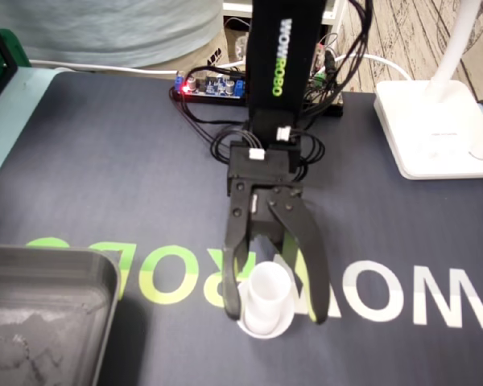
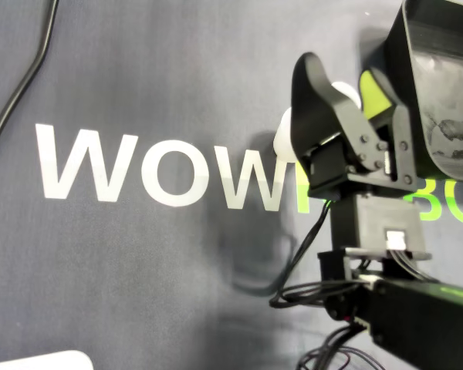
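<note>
The gripper (image 1: pixel 277 315) is found released: its two black jaws are spread and are set down on either side of the white cylinder piece (image 1: pixel 266 299). In the fixed view the left jaw is seen just beside the piece's wall, and whether it touches cannot be told. A clear gap is noted between the right jaw and the piece. Nothing is grasped.

The piece is stood upright on its wider round foot, so its long axis is vertical and its narrower top end is pointed upward. In the overhead view only parts of its white body (image 2: pixel 346 94) are seen past the nearer jaw.

The piece is placed on the dark mat (image 1: pixel 105 161), on the band of printed lettering (image 1: pixel 419 297), where the green letters meet the white ones.

A grey tray (image 1: pixel 48 269) is recorded at the lower left of the fixed view, well apart from the piece. A white lamp base (image 1: pixel 435 129) is recorded at the upper right, and a circuit board (image 1: pixel 213 84) with a red light behind the arm.
</note>
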You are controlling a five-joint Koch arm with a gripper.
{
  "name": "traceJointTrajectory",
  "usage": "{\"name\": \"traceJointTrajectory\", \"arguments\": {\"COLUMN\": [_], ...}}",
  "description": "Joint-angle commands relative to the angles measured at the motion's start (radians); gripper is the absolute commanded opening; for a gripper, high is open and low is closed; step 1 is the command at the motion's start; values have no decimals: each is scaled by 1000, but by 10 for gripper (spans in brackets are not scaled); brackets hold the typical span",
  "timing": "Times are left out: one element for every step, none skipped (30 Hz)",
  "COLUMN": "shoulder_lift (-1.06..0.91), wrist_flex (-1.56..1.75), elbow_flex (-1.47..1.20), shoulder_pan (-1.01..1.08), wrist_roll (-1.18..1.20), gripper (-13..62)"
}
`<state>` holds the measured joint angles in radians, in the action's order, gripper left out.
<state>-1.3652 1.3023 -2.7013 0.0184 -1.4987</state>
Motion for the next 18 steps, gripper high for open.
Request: {"name": "traceJointTrajectory", "arguments": {"shoulder_lift": [2,8,14,20,23,28,34,40,43,49,54,58,63,67,72,75,78,83], "wrist_flex": [87,86,86,87,86,86,87,87,87,87,87,87,87,87,87,87,87,87], "elbow_flex": [0,0,0,0,0,0,0,0,0,0,0,0,0,2,3,3,5,6], "shoulder_pan": [0,0,2,2,2,2,2,2,2,2,2,2,0,-2,-3,-5,-6,-6], "wrist_roll": [-9,-9,-11,-9,-9,-11,-11,-11,-11,-11,-11,-11,-9,-9,-9,-9,-9,-9], "gripper": [320,320,320,320,320,320,320,320,320,320,319,319,319,318,316,308,301,301]}}
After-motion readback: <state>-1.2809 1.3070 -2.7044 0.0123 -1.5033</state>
